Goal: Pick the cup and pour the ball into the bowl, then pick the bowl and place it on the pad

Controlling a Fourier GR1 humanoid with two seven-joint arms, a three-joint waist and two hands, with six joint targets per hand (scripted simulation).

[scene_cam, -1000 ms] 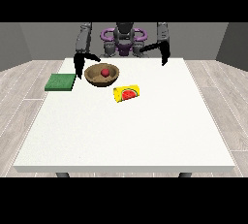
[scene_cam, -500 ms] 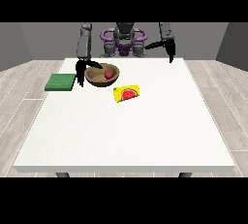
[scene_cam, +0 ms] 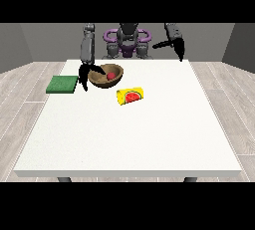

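In the upper left of the frame we see the brown bowl (scene_cam: 105,75) resting on the white table (scene_cam: 129,134), with the red ball (scene_cam: 110,75) lying inside it. The hand at the view's left (scene_cam: 86,74) sits at the bowl's left rim; one finger reaches over the rim into the bowl and the others hang down outside it, so we read the fingers as pinching the rim. The green pad (scene_cam: 63,84) lies flat just left of that hand, near the table's left edge and apart from the bowl. The yellow cup (scene_cam: 130,95) lies on its side just below and right of the bowl, not touching it. The hand at the view's right (scene_cam: 179,48) hangs at the upper right, above the table's far edge, well apart from every object; we cannot tell how its fingers are set.
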